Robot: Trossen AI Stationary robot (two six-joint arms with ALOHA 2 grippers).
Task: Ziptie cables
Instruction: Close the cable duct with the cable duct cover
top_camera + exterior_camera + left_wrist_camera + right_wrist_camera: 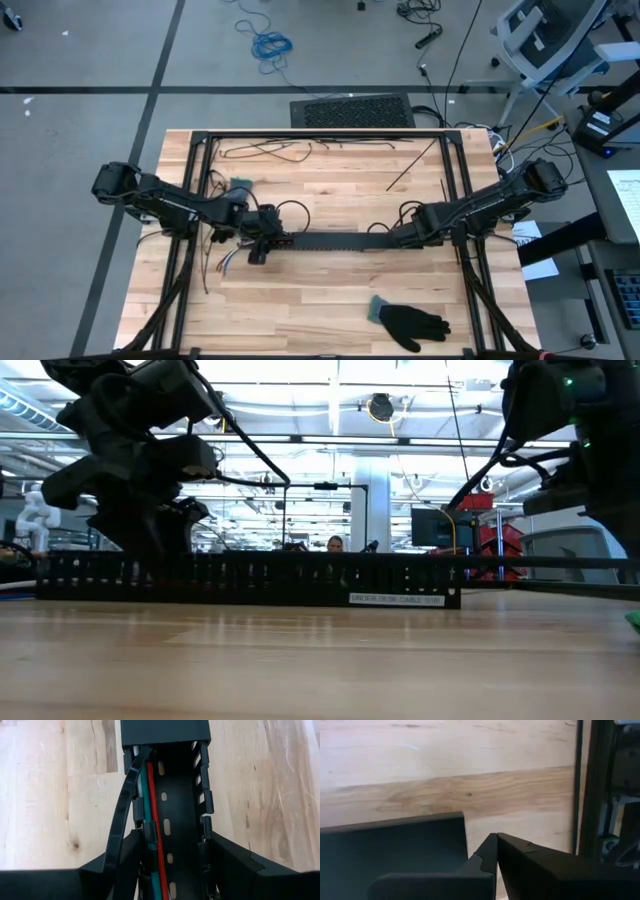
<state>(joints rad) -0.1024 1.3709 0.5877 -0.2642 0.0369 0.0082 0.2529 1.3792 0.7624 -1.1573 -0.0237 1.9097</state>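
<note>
Left gripper (172,865), fingers spread, straddles the slotted strip (325,241); the cables (152,815) run lengthwise in it, straight ahead. Right gripper (496,851), pressed together, sits farther off.

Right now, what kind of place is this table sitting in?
Probably a robotics lab or workshop: a grey concrete floor strewn with cords, an office chair beside the wooden table, and open ceiling lights above equipment.
</note>
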